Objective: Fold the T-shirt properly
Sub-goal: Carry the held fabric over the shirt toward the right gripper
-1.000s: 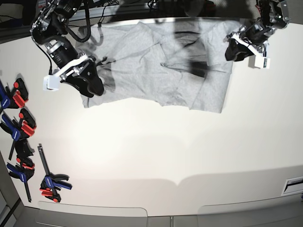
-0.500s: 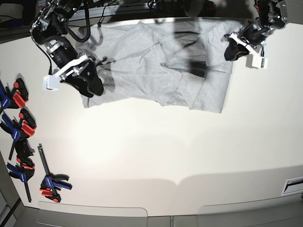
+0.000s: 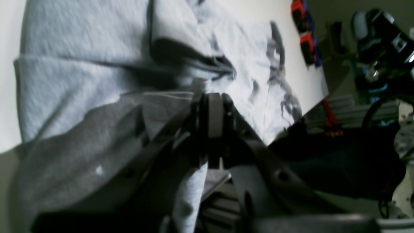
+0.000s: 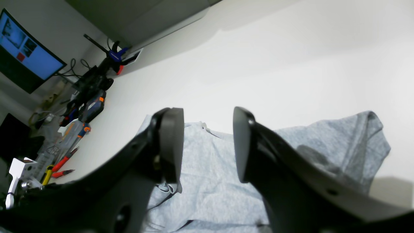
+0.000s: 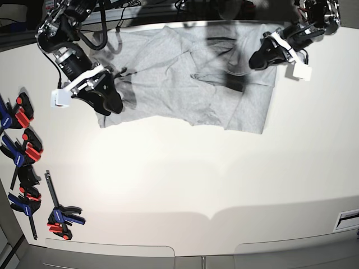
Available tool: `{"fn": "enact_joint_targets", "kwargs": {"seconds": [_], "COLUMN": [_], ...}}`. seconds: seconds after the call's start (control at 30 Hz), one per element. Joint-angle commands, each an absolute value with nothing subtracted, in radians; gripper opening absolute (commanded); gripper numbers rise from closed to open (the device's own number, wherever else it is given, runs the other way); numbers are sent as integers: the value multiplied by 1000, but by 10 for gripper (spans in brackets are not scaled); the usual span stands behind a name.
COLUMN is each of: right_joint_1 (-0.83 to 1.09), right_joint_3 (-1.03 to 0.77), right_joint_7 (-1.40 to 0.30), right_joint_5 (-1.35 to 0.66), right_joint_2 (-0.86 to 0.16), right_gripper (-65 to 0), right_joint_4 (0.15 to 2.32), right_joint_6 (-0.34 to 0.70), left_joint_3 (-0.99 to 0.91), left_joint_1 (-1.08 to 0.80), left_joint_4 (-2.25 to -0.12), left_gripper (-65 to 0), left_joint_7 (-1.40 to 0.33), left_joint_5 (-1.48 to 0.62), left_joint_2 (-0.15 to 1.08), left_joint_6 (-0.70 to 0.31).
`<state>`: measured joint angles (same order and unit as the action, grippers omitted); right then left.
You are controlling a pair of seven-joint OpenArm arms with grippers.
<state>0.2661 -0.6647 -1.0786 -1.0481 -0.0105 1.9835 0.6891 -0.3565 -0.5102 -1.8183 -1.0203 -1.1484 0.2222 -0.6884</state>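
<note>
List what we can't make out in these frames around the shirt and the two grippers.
- Left wrist view: left gripper shut and empty above the T-shirt; motion blur hides which edge is below it.
- Base view: the T-shirt's far edge sits in dark shadow; any lettering can't be seen.
- Right wrist view: right gripper open; its own fingers cover the cloth below.

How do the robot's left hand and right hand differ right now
The left hand is shut, empty above the grey T-shirt; the right hand is open and holds nothing. The left sits at the shirt's far edge, the right above its opposite corner. Both are black.
</note>
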Motion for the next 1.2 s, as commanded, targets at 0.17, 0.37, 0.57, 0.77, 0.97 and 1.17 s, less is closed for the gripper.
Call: {"fn": "enact_joint_targets", "kwargs": {"seconds": [0.17,0.37,0.57,0.77,0.97,1.17], "right_joint_1": [260,260,260,260,260,260], "right_joint_3": [-667,-667,-667,-667,-667,-667], "right_joint_7": [-1052,-1052,-1052,-1052,-1052,-1052], "right_joint_5": [-1077,-1077,-1077,-1077,-1077,-1077], "right_joint_2": [-14,-14,-14,-14,-14,-14], "right_gripper": [-415,-415,-415,-415,-415,-415], "right_joint_4": [2003,2003,2003,2003,2003,2003], "right_joint_6": [698,698,698,698,698,698], "left_joint_3": [-208,-68,57,122,179,212], "left_joint_1": [-512,-513,-512,-513,-513,-512], "left_joint_4": [-1832,-1853,-1938,-1945,-1945,-1945], "left_gripper": [-650,-650,-650,-650,-650,-650], "left_joint_7": [-895,-844,-842,-836,-844,-807], "left_joint_5": [-921,-795,-687,-596,-592,-496], "left_joint_2": [228,232,275,286,286,286], "left_joint_6": [-698,-698,-698,-698,-698,-698]}}
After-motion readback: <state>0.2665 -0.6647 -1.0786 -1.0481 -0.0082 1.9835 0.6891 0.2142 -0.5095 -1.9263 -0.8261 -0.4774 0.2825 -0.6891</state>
